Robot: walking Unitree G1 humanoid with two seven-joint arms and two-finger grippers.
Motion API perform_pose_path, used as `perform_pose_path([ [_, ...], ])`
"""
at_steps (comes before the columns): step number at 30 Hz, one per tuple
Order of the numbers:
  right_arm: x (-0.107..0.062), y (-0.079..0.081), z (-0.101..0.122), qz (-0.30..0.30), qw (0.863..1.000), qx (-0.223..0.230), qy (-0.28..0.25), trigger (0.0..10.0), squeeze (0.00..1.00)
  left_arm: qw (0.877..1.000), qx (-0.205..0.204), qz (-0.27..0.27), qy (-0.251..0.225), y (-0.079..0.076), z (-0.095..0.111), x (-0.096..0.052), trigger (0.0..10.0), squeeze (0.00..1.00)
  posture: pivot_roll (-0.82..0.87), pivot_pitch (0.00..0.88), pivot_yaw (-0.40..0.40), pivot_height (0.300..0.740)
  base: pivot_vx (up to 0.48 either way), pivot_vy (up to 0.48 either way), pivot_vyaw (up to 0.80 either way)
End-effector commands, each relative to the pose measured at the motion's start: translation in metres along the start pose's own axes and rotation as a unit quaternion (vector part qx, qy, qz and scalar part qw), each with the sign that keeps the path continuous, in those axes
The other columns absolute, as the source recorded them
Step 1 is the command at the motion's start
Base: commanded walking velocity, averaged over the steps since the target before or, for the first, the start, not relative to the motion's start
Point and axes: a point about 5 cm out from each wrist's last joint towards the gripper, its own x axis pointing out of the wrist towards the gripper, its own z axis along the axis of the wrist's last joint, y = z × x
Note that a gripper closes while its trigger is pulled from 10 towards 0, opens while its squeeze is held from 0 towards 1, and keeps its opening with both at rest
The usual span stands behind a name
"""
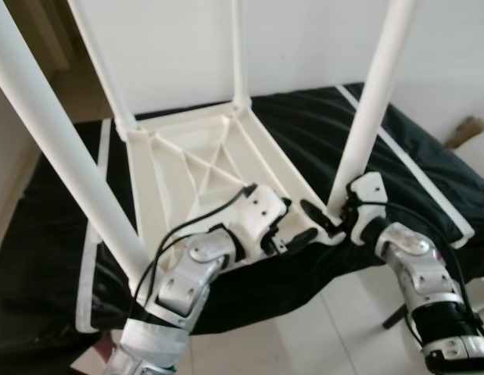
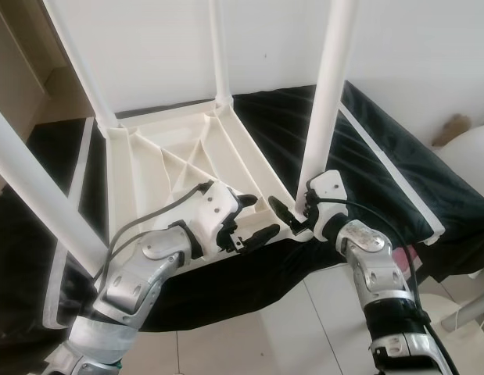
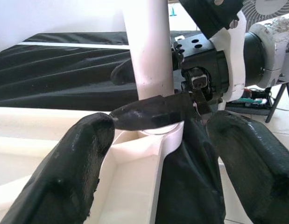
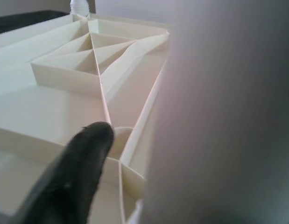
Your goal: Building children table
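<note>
On the black sheet (image 1: pixel 429 168) with its white border stripes, the upturned tabletop (image 1: pixel 202 168) is lying ribbed side up, all four legs pointing at the ceiling. I am working the near right corner, where the near right leg (image 1: pixel 367 117) is standing in its socket. The right gripper (image 1: pixel 328 217) is closing around the base of that leg — in the left wrist view one black finger (image 3: pixel 149 112) is lying pressed across the white tube, so I judge it is pinching the leg to seat or steady it. The left gripper (image 1: pixel 292 230) is hanging spread just beside the same corner, its two fingers either side of the tabletop's rim, gripping nothing; I take it as bracing, ready to hold the frame down against any twist. The near left leg (image 1: pixel 62 148) is rising close to the camera. Beyond the sheet a plain white wall (image 1: pixel 304 39) is closing the room — below, pale floor tiles (image 1: pixel 304 336) are showing.
</note>
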Motion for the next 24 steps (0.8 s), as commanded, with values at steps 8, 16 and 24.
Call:
perform_pose_path([
  [8, -0.004, 0.005, -0.012, 0.031, 0.999, 0.009, 0.017, 0.0, 0.00, 1.000, -0.002, 0.026, 0.004, 0.005, -0.002, -0.004, 10.0, 0.00, -0.04, 0.000, 0.030, 0.740, 0.000, 0.000, 0.00],
  [16, -0.005, 0.004, -0.015, 0.020, 0.999, 0.026, 0.020, 10.0, 0.00, 1.000, -0.006, 0.021, 0.005, 0.003, -0.003, -0.004, 10.0, 0.00, -0.05, 0.000, 0.038, 0.740, 0.000, 0.000, 0.00],
  [24, -0.004, -0.003, -0.018, -0.078, 0.996, 0.031, 0.028, 10.0, 0.00, 1.000, -0.012, 0.019, 0.005, 0.001, -0.004, -0.004, 10.0, 0.00, -0.05, 0.000, 0.040, 0.740, 0.000, 0.000, 0.00],
])
